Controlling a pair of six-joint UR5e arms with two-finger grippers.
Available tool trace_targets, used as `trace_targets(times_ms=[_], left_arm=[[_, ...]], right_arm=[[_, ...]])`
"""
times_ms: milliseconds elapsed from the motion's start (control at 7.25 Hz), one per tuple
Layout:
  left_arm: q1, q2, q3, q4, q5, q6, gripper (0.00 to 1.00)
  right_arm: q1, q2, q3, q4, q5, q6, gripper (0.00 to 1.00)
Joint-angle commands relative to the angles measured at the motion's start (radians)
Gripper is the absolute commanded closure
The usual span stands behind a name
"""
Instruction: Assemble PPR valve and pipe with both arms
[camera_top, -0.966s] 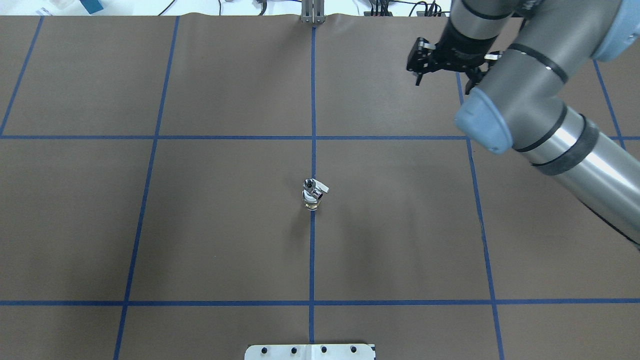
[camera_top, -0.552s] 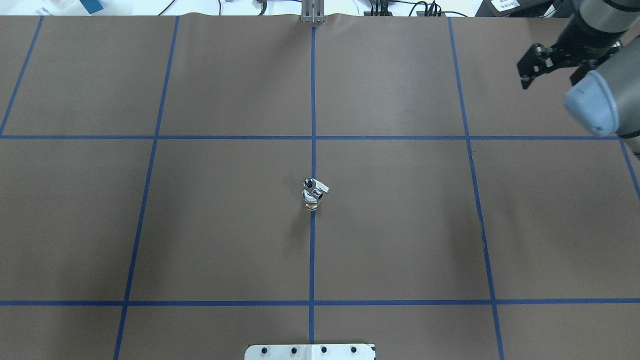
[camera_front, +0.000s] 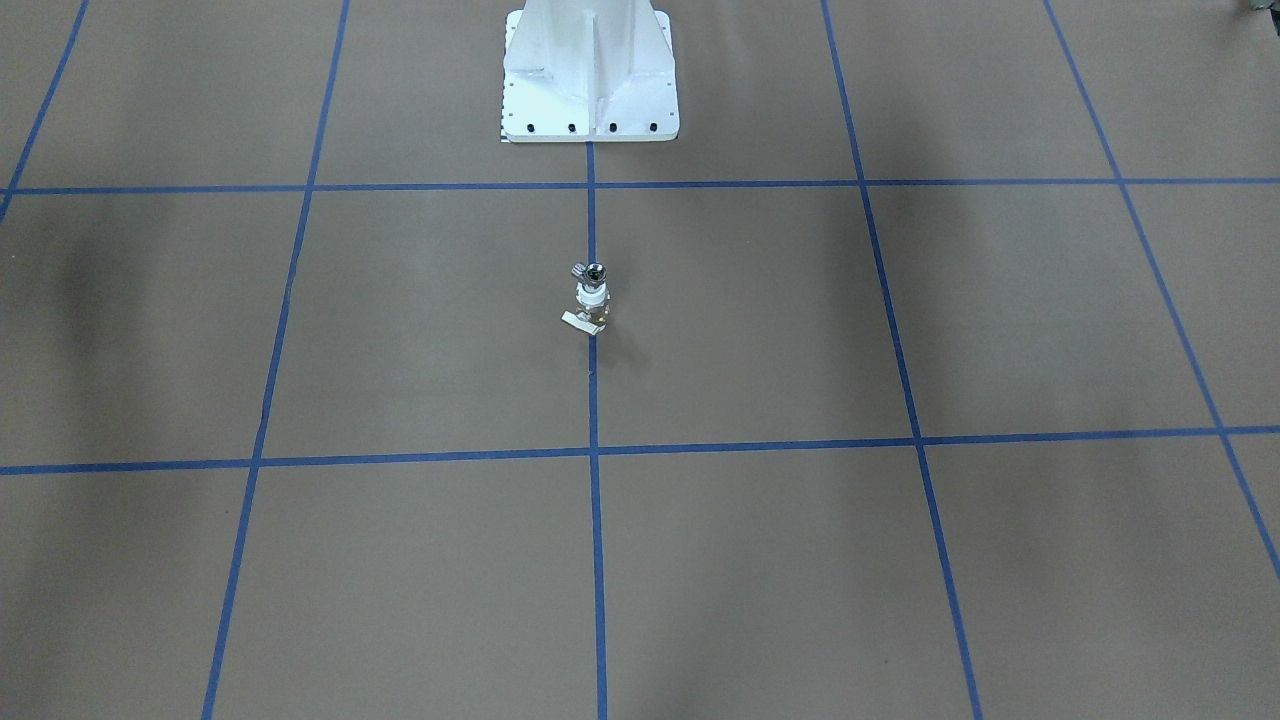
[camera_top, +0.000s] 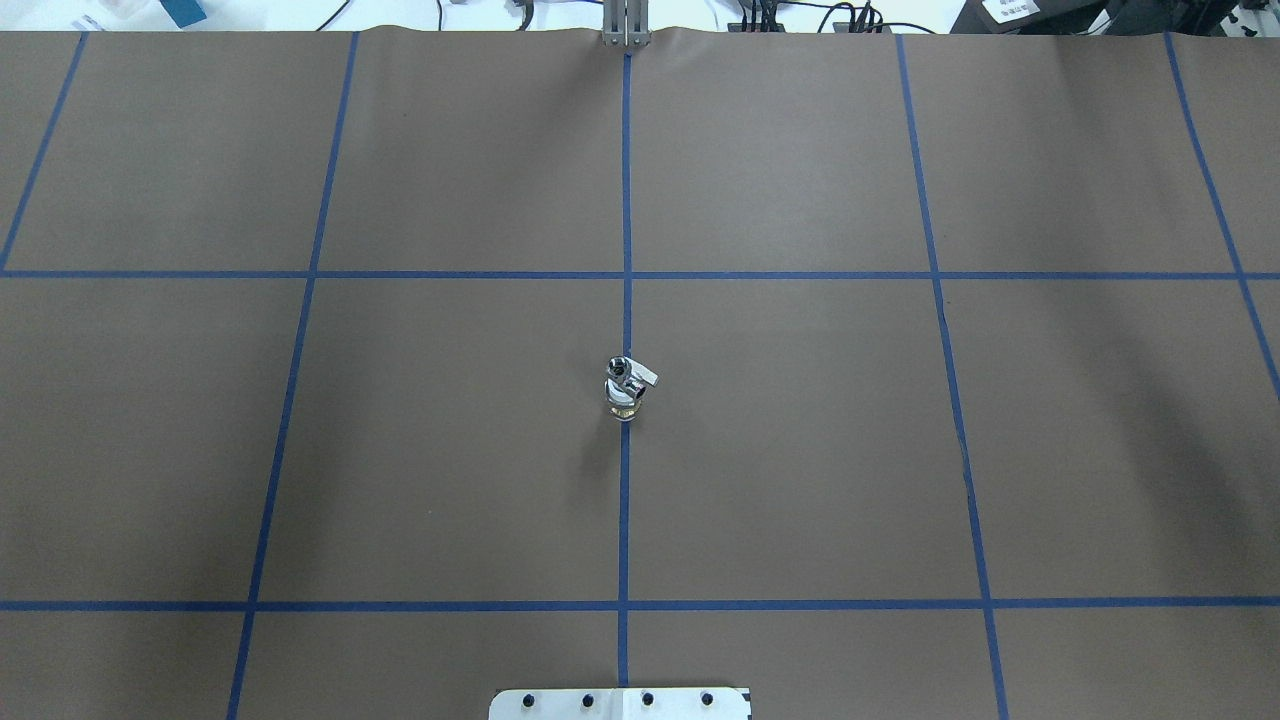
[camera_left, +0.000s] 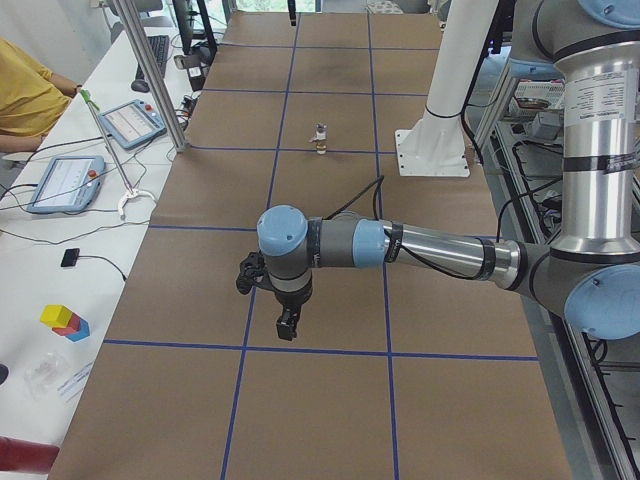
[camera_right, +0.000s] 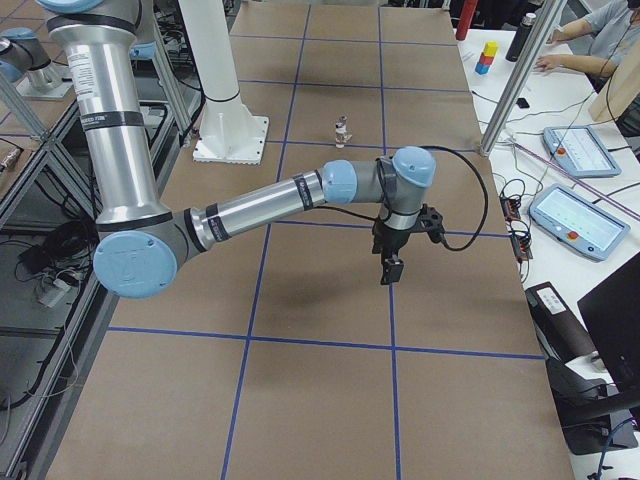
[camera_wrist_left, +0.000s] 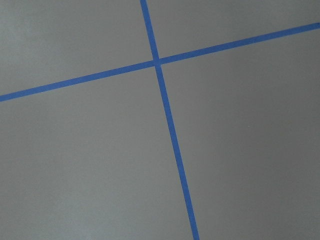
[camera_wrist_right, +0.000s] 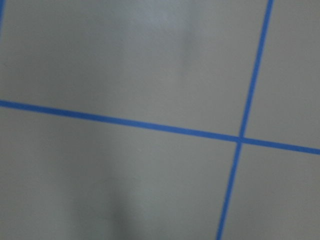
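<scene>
PPR valve (camera_top: 625, 397) and pipe (camera_top: 621, 368), one of each, sit touching.

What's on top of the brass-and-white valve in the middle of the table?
The small shiny silver pipe stub stands on the brass-and-white valve, rounded hollow head up. Its shank is covered, so seating depth cannot be seen.

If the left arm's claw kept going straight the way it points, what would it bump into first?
The left gripper points roughly downward, so it would most likely meet the bare brown table first, near a blue tape crossing. Its wrist camera shows nothing else below.
</scene>
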Motion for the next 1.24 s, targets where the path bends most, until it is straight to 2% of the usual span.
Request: trace_targets(times_ms=[0, 414, 1103], left_arm=[[-0.002, 0.008, -0.009, -0.019, 0.001, -0.001, 0.0], [-0.001, -0.02, 0.016, -0.028, 0.001, 0.002, 0.0], [-0.001, -0.009, 0.025, -0.062, 0.009, 0.002, 0.0]], right_arm=[[0.08, -0.16, -0.042, 0.179, 0.021, -0.082, 0.01], [0.14, -0.201, -0.051, 0.209, 0.041, -0.082, 0.01], [0.143, -0.222, -0.044, 0.211, 0.038, -0.07, 0.0]])
